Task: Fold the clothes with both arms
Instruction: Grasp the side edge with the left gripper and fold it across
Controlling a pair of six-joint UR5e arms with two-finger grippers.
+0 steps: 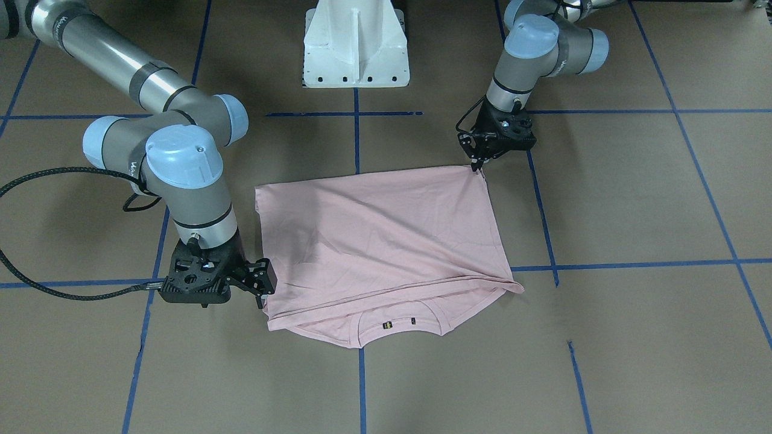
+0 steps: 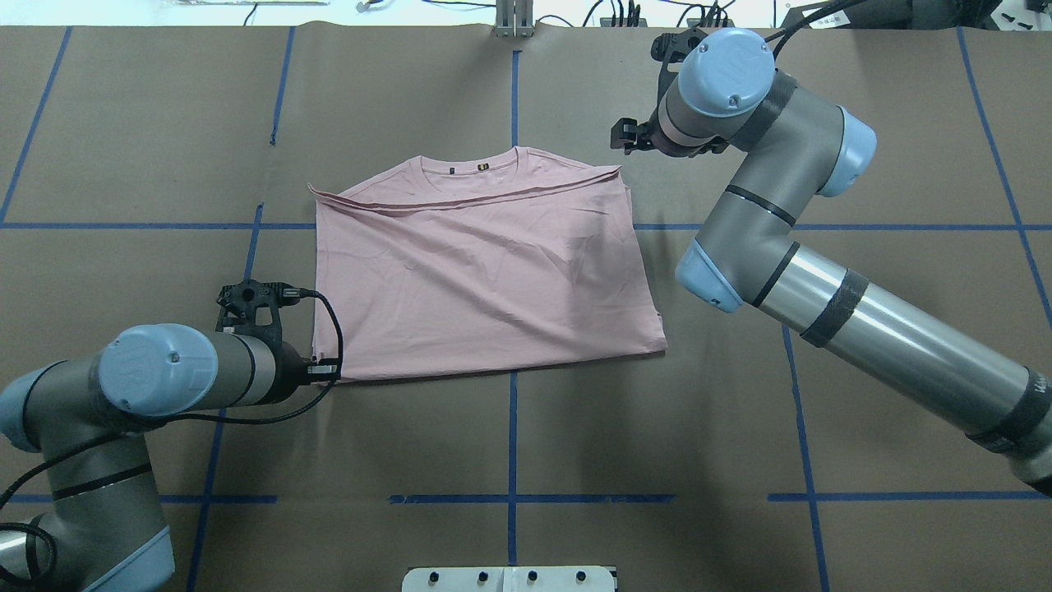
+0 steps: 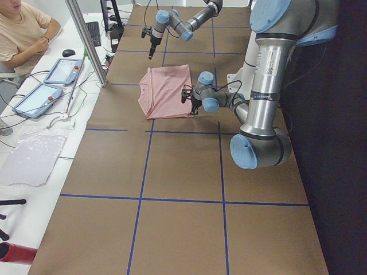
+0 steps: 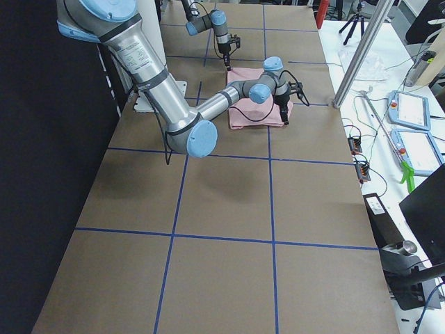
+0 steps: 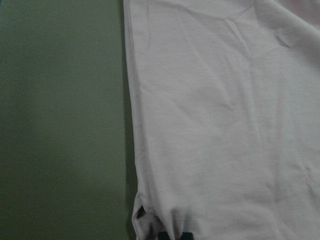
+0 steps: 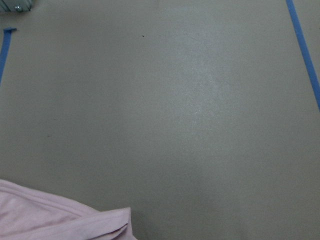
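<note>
The T-shirt [image 2: 485,271] is lying folded in the middle of the table [image 2: 822,329], its collar [image 2: 470,167] pointing toward the far edge, away from the pedestal [image 1: 356,42] standing midway along the robot-side edge. The left gripper [image 1: 477,166] is sitting at the shirt's near left corner, touching it. The right gripper [image 1: 263,295] is hanging just beside the far right corner, over bare table.
</note>
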